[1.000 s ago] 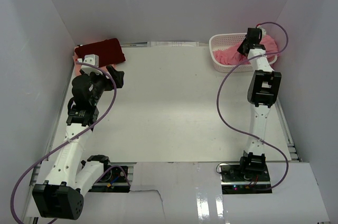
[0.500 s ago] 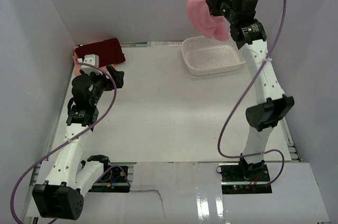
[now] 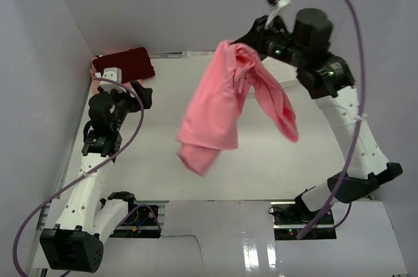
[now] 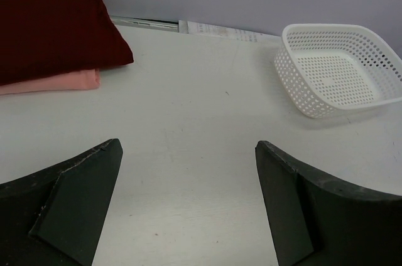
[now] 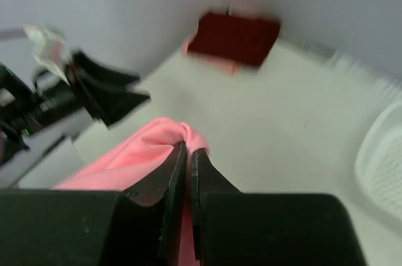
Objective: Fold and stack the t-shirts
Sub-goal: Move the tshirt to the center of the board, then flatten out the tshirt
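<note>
- Salmon-pink t-shirt (image 3: 219,104): pinched at one bunched fold in the right claw (image 5: 187,147), hanging below it, loose and crumpled.
- Maroon t-shirt (image 4: 53,31): folded flat, ahead and left of the left claw (image 4: 187,148).
- Peach-pink t-shirt (image 4: 59,81): under the maroon one, apparently folded; only its edge shows.

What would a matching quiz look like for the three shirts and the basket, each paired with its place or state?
Things:
1. pink shirt
2. maroon shirt
3. peach shirt
4. basket

Places or states:
A. empty
B. folded, under another shirt
C. hanging in the air
D. folded, on top of another shirt

Pairs: 1-C, 2-D, 3-B, 4-A
</note>
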`<state>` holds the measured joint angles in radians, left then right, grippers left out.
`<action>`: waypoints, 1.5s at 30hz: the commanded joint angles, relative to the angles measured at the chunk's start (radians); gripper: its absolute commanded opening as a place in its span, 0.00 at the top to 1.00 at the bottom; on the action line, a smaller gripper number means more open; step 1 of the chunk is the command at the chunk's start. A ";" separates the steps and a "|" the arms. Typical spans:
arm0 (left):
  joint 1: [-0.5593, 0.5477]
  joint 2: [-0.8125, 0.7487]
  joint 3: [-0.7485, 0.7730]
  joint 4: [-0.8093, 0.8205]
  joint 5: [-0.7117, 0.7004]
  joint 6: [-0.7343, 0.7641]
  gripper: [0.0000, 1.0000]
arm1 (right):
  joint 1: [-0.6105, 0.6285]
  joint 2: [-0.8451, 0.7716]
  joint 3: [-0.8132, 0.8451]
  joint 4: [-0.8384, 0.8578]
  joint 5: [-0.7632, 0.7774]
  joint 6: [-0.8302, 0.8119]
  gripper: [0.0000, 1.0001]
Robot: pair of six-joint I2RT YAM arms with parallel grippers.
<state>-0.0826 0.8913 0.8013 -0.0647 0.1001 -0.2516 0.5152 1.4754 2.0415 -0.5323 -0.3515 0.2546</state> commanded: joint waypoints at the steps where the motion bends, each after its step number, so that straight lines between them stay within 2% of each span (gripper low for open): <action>1: -0.005 -0.031 0.032 -0.015 -0.051 0.003 0.02 | 0.113 0.076 -0.194 -0.196 -0.006 -0.032 0.92; 7: -0.005 -0.015 0.036 -0.023 -0.060 0.005 0.02 | 0.250 0.039 -0.362 -0.210 0.032 -0.060 0.92; 11: -0.005 -0.011 0.038 -0.024 -0.068 0.008 0.02 | 0.276 -0.026 -0.478 -0.164 0.014 -0.048 0.92; 15: -0.005 -0.006 0.035 -0.021 -0.062 0.008 0.02 | 0.275 -0.053 -0.471 -0.150 -0.024 -0.060 0.92; 16: -0.005 0.000 0.036 -0.021 -0.060 0.008 0.02 | 0.275 -0.055 -0.465 -0.153 -0.021 -0.063 0.82; 17: -0.005 0.000 0.039 -0.021 -0.059 0.008 0.02 | 0.275 -0.052 -0.458 -0.161 0.000 -0.074 0.57; 19: -0.005 0.003 0.039 -0.021 -0.056 0.008 0.02 | 0.275 -0.037 -0.448 -0.182 0.101 -0.083 0.17; 20: -0.005 0.005 0.039 -0.021 -0.054 0.008 0.02 | 0.275 -0.015 -0.446 -0.186 0.139 -0.089 0.11; 23: -0.005 0.008 0.041 -0.020 -0.045 0.009 0.02 | 0.267 0.063 -0.445 -0.164 0.271 -0.126 0.07; 27: -0.005 0.009 0.041 -0.021 -0.043 0.009 0.02 | 0.226 0.233 -0.350 -0.129 0.275 -0.140 0.08; 30: -0.005 0.008 0.041 -0.020 -0.040 0.008 0.02 | 0.200 0.420 -0.184 -0.120 0.313 -0.184 0.09; 32: -0.005 0.008 0.039 -0.020 -0.036 0.009 0.02 | 0.181 0.572 -0.017 -0.127 0.347 -0.204 0.09; 36: -0.005 0.014 0.035 -0.015 -0.022 0.008 0.02 | 0.128 0.764 0.213 -0.132 0.517 -0.228 0.08; 39: -0.005 0.018 0.036 -0.014 -0.010 0.006 0.02 | 0.115 0.809 0.230 -0.072 0.656 -0.290 0.07; 45: -0.005 0.018 0.036 -0.012 -0.003 0.006 0.02 | 0.056 0.827 0.183 -0.022 0.735 -0.345 0.07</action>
<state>-0.0826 0.9146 0.8017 -0.0822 0.0784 -0.2516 0.5907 2.3184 2.2112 -0.6254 0.2817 -0.0357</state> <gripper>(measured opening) 0.979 0.934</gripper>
